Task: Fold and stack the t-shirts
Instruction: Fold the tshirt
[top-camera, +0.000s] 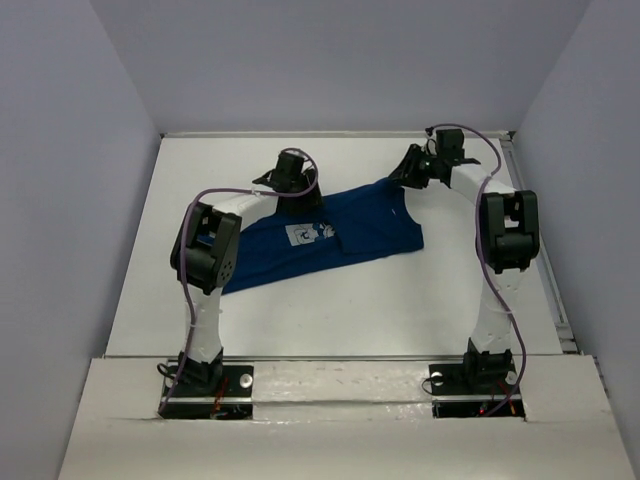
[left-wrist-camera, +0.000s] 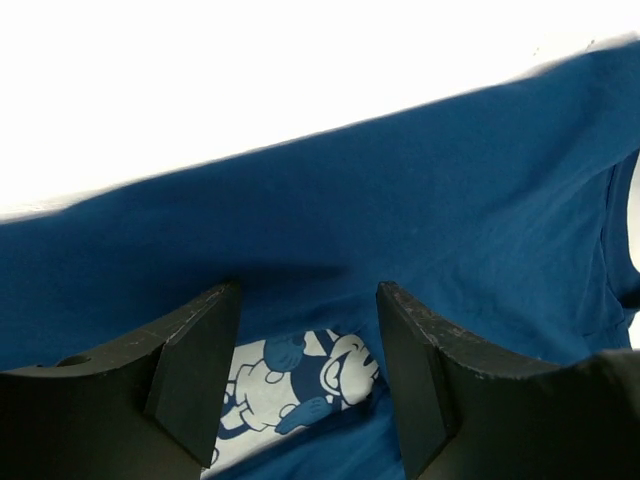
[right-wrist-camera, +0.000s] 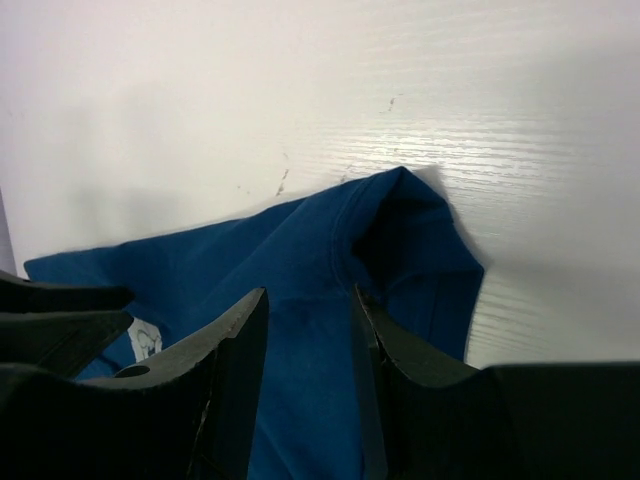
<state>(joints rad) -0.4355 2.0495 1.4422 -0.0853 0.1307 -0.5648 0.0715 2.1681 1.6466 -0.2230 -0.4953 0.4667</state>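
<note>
The dark navy t-shirt (top-camera: 370, 225) lies spread and rumpled across the middle of the white table, with its pale cartoon print (top-camera: 303, 235) facing up. My left gripper (top-camera: 299, 190) is at the shirt's far edge. In the left wrist view it (left-wrist-camera: 305, 300) is open just above the cloth (left-wrist-camera: 450, 200), and the print (left-wrist-camera: 290, 385) shows between the fingers, partly under a fold. My right gripper (top-camera: 404, 172) is at the shirt's far right corner. In the right wrist view it (right-wrist-camera: 308, 300) is open over the cloth (right-wrist-camera: 300, 250), near a raised sleeve corner (right-wrist-camera: 405, 200).
The white table (top-camera: 330, 310) is enclosed by pale walls on three sides. A metal rail (top-camera: 555, 290) runs along its right edge. The arm bases stand on a white board (top-camera: 340, 385) at the near edge.
</note>
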